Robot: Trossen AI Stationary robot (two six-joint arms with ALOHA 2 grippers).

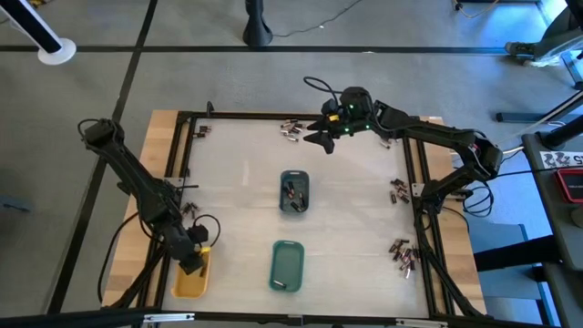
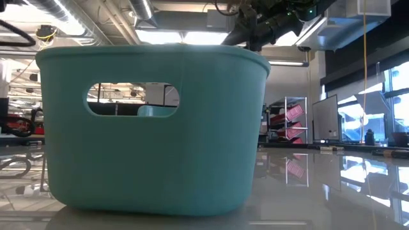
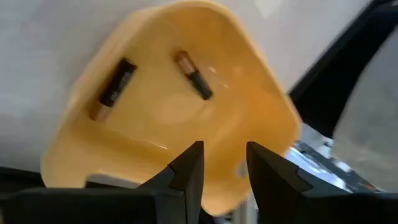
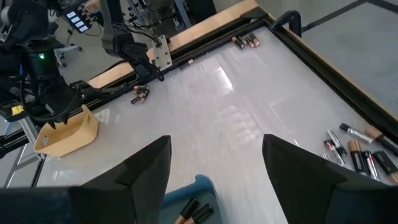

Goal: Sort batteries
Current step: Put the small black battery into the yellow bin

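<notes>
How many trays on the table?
3: yellow tray at the near-left edge under the left gripper; grey-blue tray mid-table; green tray nearer the front edge. None look hidden.

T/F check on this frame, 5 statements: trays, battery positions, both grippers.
1. The yellow tray holds two batteries. True.
2. The left gripper grips a battery. False: its fingers stand apart with nothing between them, above the yellow tray.
3. The right gripper is shut on a battery. False: its fingers are wide apart and empty, near the table's far edge.
4. The grey-blue tray at the table's middle has batteries in it. True.
5. The green tray sits on the table's far edge. False: it sits near the front edge, nearer than the grey-blue tray.
</notes>
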